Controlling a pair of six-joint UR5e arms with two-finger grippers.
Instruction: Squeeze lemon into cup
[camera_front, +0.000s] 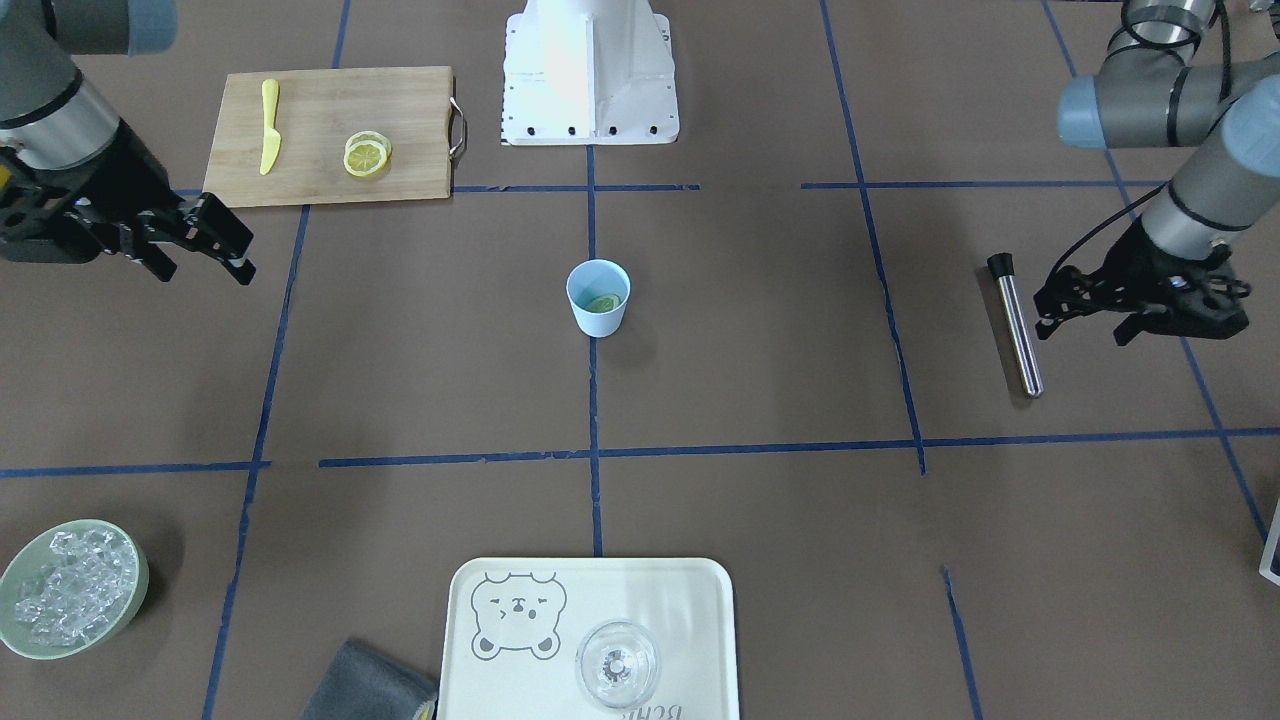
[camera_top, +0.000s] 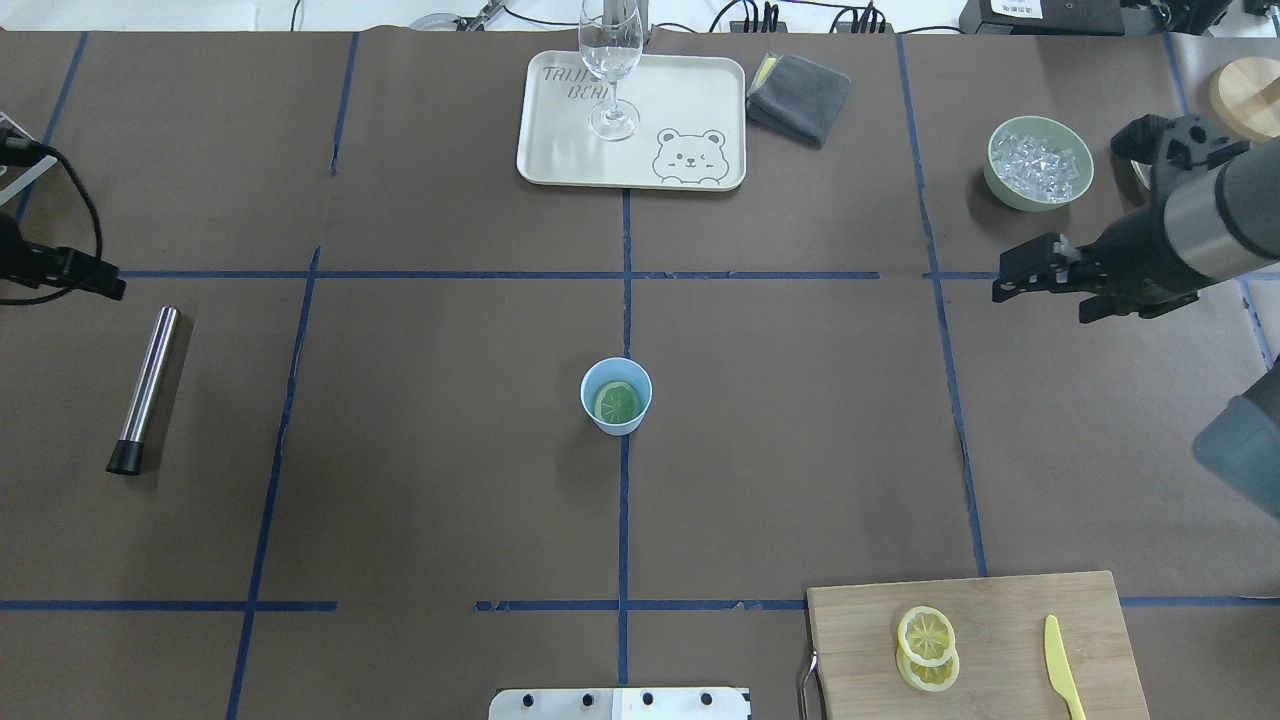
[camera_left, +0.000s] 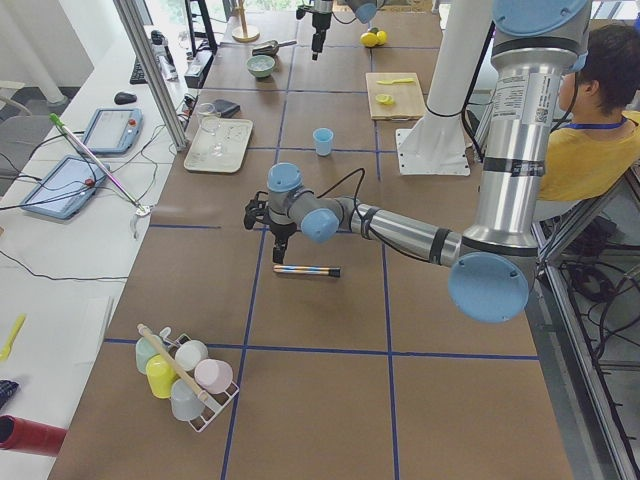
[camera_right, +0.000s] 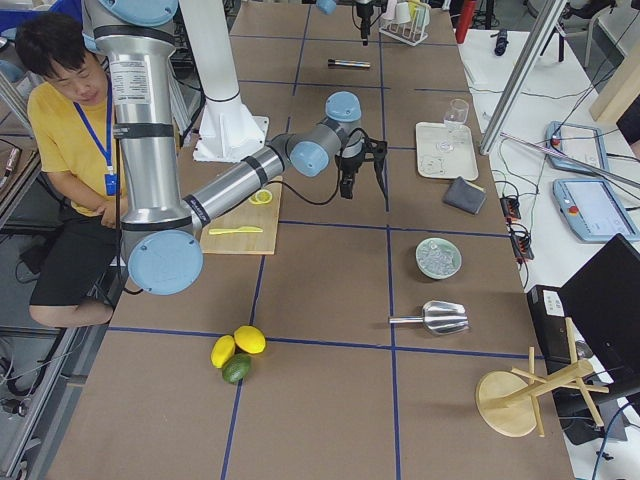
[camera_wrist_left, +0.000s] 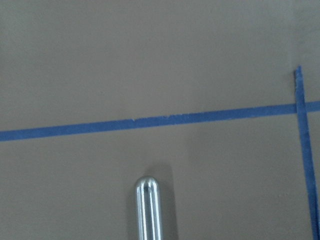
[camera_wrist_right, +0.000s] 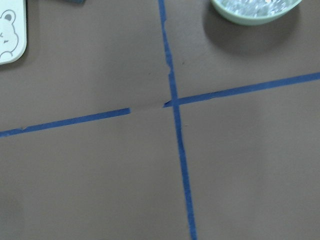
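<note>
Clock calls are from the overhead view. Your cup (camera_top: 603, 373) stands upright at table centre, mouth up. A lime slice (camera_top: 617, 403) already lies inside it, low down.

From the right gripper (camera_top: 1040, 303) the cup sits between 8 and 9 o'clock, well apart. Two lemon slices (camera_top: 927, 645), stacked on the cutting board (camera_top: 1000, 610), lie between 6 and 7 o'clock from it. That gripper is nearer to both; its fingers are spread, holding nothing.

The left gripper (camera_front: 1080, 332) hangs out at the table's 9 o'clock side near the metal rod (camera_top: 147, 385), whose length runs roughly 12 to 6. Its jaws look released too, and empty.

The slice is round, so you have no long axis to line up.

Hard to make out:
- The slice reads greenish in the cup.
- Any juice isn't visible.
- The left gripper is mostly cut off overhead.
- Neither wrist camera shows cup or fingers.
</note>
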